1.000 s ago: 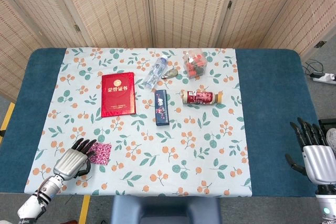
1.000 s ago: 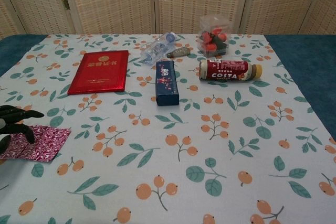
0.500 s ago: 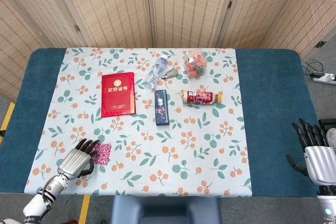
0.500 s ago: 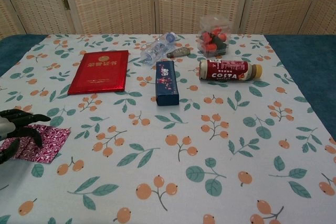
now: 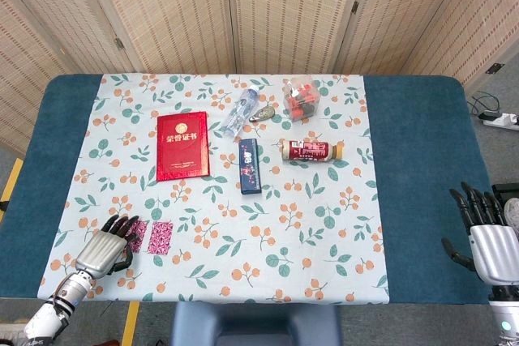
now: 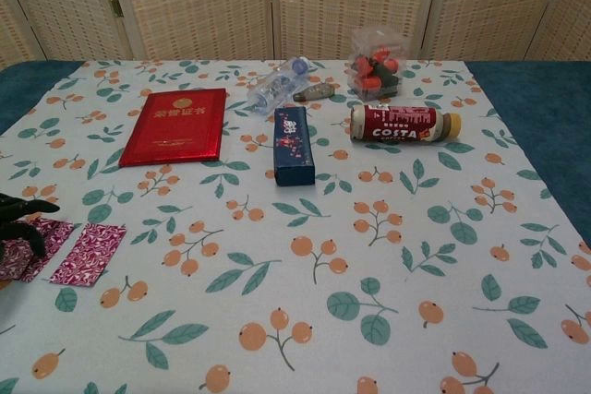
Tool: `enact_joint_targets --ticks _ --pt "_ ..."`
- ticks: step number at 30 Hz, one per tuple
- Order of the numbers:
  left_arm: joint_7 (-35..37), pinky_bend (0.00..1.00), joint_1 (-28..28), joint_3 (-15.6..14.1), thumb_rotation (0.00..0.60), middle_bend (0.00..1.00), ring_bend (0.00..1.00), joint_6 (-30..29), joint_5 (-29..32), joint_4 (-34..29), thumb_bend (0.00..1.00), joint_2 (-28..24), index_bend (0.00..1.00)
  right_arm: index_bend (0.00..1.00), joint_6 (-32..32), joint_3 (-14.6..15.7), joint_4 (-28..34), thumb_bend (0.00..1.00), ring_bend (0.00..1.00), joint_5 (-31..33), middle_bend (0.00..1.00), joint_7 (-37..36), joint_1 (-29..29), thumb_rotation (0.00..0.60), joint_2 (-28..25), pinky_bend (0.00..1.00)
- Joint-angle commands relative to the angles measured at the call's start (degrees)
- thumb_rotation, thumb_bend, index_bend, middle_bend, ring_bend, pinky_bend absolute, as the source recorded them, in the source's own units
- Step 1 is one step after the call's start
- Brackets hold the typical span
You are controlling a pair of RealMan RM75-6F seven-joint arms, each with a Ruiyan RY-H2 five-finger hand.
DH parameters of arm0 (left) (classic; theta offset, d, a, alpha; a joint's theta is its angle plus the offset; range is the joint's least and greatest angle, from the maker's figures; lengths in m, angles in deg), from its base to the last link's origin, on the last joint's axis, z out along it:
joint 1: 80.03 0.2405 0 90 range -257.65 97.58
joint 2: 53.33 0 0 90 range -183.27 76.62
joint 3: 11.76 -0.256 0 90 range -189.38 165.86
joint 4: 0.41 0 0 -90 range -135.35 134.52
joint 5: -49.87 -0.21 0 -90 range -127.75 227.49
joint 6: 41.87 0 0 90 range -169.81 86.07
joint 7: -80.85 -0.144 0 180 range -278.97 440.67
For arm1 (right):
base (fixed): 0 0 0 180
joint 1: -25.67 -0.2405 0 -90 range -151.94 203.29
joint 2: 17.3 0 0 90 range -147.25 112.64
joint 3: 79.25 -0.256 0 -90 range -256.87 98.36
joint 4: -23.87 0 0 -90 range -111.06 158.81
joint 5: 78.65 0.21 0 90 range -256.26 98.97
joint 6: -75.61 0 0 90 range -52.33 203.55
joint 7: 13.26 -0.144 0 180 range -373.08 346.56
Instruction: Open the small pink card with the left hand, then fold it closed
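The small pink card (image 5: pixel 160 237) lies spread open near the front left of the cloth, its two patterned panels side by side. The right panel (image 6: pixel 90 254) lies flat on the cloth. My left hand (image 5: pixel 104 249) is at the card's left side, and its dark fingers (image 6: pixel 22 204) and thumb pinch the left panel (image 6: pixel 42 238). My right hand (image 5: pixel 490 242) hangs off the table's right front corner, fingers apart, holding nothing.
A red booklet (image 5: pixel 182 145) lies behind the card. Further right are a dark blue box (image 5: pixel 250 165), a Costa bottle (image 5: pixel 311 150), a clear water bottle (image 5: pixel 239 112), a small grey object (image 5: pixel 265 113) and a clear box of red items (image 5: pixel 300 97). The floral cloth (image 5: pixel 268 232) covers the table's middle.
The left hand drew back to the left, pulling the card's upper panel with it. The card went from folded to spread open in two panels. The right hand barely moved.
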Motion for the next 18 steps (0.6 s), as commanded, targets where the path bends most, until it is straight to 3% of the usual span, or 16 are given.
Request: enact_joint_targets --ticks 1,18 --pt "0.1 0.00 0.2 0.0 0.046 0.00 0.00 -0.1 0.1 0.0 0.82 -0.2 0.30 0.00 -0.1 0.0 0.0 0.32 0.00 -0.1 0.00 0.0 0.0 0.600 0.0 0.00" --pt "0.5 0.00 0.6 0.3 0.047 0.00 0.00 0.4 1.5 0.1 0.82 -1.2 0.30 0.00 0.0 0.0 -0.3 0.32 0.00 0.0 0.00 -0.4 0.0 0.600 0.1 0.00"
